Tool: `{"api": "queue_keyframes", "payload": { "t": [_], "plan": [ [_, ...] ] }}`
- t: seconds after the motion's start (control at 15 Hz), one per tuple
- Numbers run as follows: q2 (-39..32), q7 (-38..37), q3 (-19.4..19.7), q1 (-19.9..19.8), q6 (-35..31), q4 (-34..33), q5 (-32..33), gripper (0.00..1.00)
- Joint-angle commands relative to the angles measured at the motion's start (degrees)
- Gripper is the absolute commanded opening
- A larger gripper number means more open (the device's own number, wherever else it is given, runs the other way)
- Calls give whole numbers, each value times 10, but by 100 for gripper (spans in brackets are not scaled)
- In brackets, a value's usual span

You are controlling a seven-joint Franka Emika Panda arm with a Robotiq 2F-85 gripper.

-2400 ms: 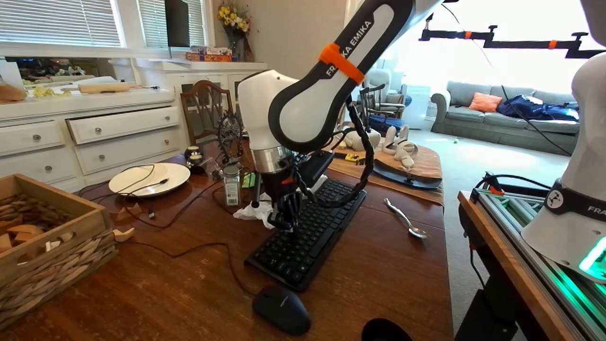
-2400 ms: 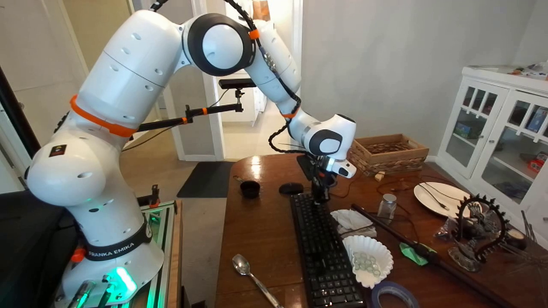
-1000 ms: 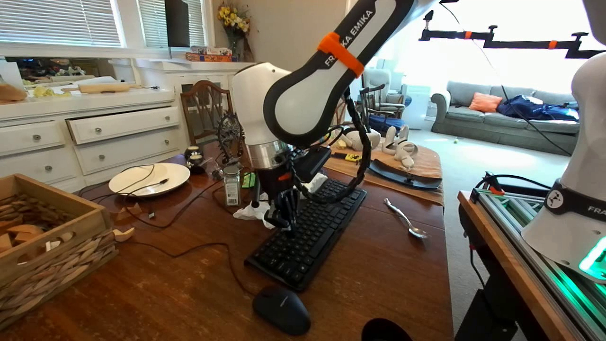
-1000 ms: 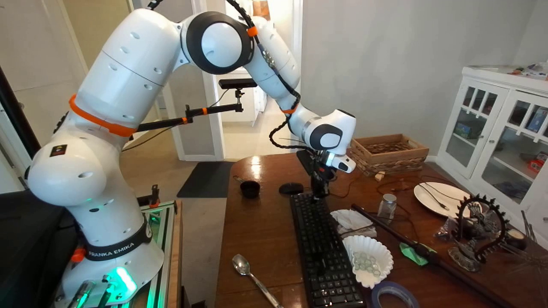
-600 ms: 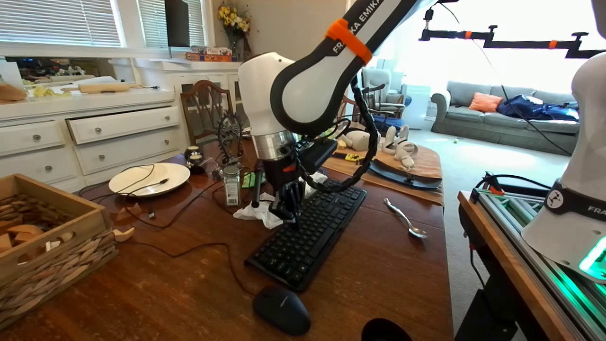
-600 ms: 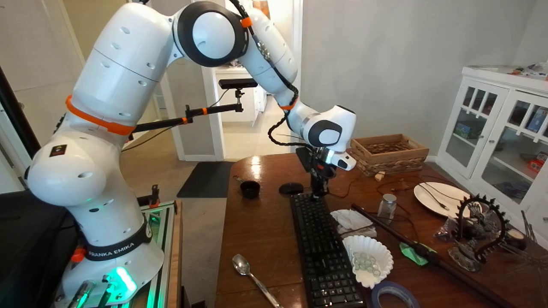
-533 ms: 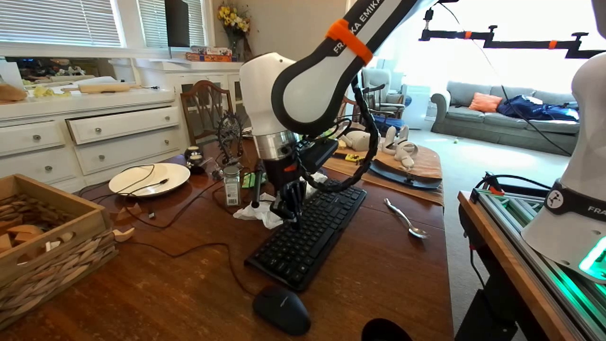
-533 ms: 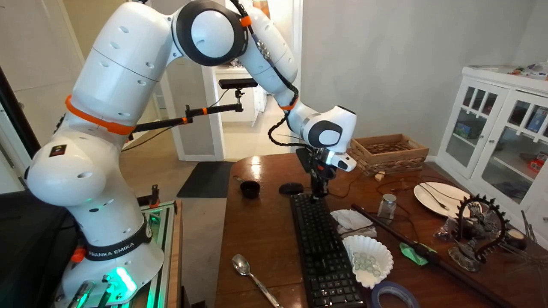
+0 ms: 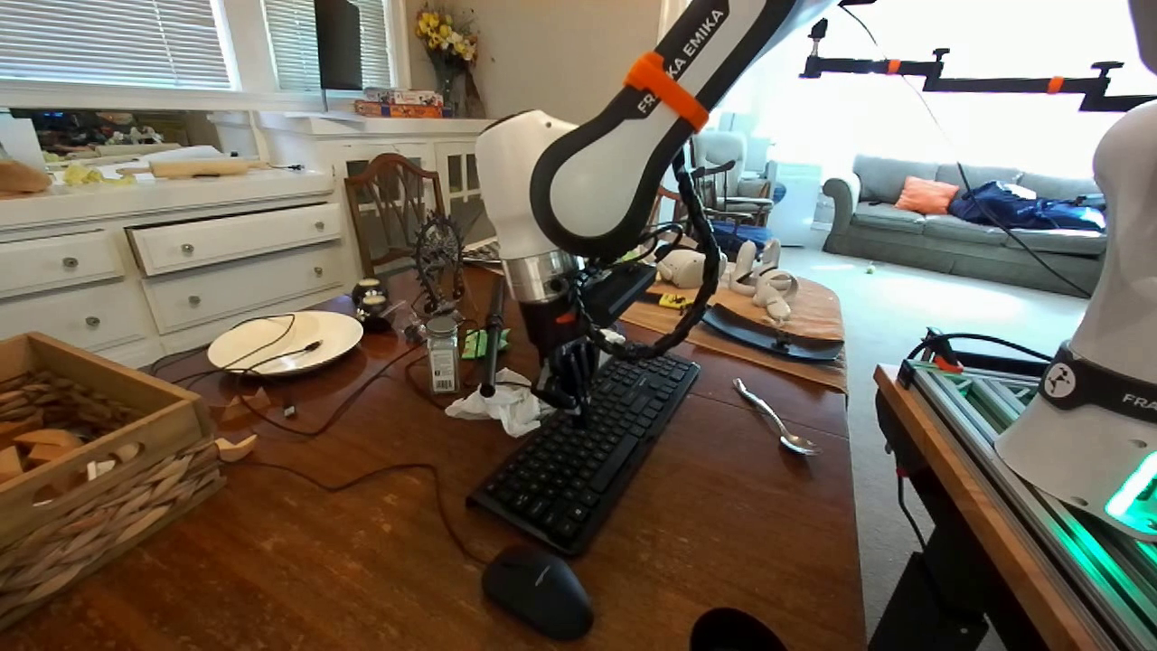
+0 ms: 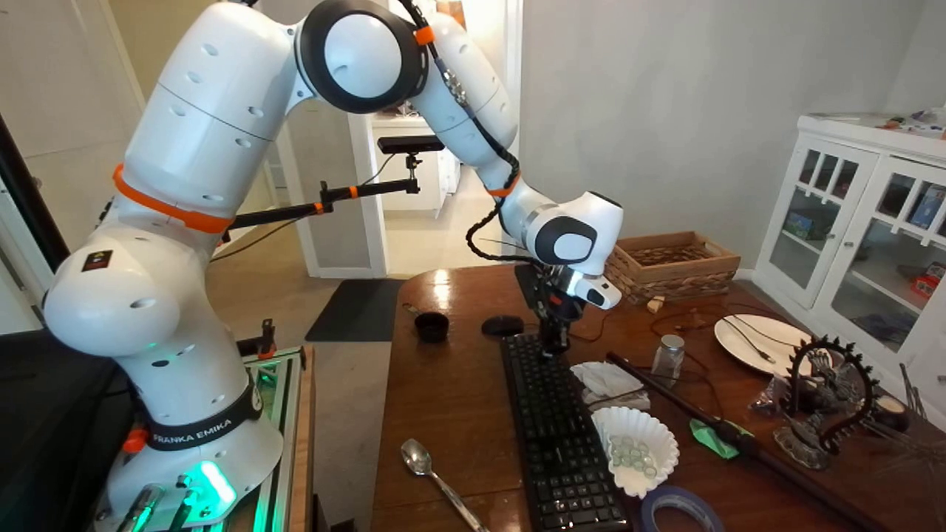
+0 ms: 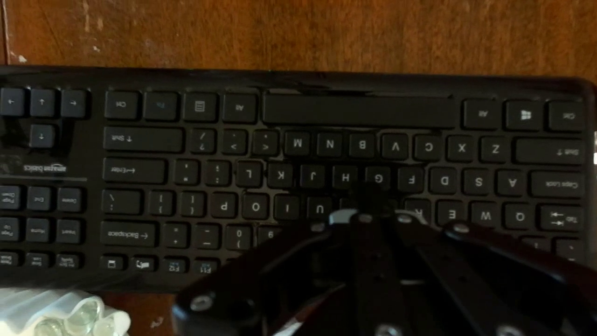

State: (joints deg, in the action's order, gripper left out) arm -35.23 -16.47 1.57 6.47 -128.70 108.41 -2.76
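While the arm (image 9: 592, 203) arches down over the keyboard (image 11: 280, 177), its fully closed fingers (image 11: 370, 224) grip nothing.

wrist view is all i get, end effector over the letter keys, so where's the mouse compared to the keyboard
Observer: In both exterior views a black mouse lies off the end of the keyboard that has the Tab key.
Operator: ok and out past the space bar, anything on that side
Observer: Yes, a metal spoon lies on the table there, apart from the keyboard.
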Motion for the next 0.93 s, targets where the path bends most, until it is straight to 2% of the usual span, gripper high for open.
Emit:
{"api": "queue_keyframes", "payload": {
  "t": [0.0,0.87],
  "plan": [
    [5,-2,3,-5,-2,11,2,0],
    [-15,9,5,-17,-10,5,2,0]
  ]
}}
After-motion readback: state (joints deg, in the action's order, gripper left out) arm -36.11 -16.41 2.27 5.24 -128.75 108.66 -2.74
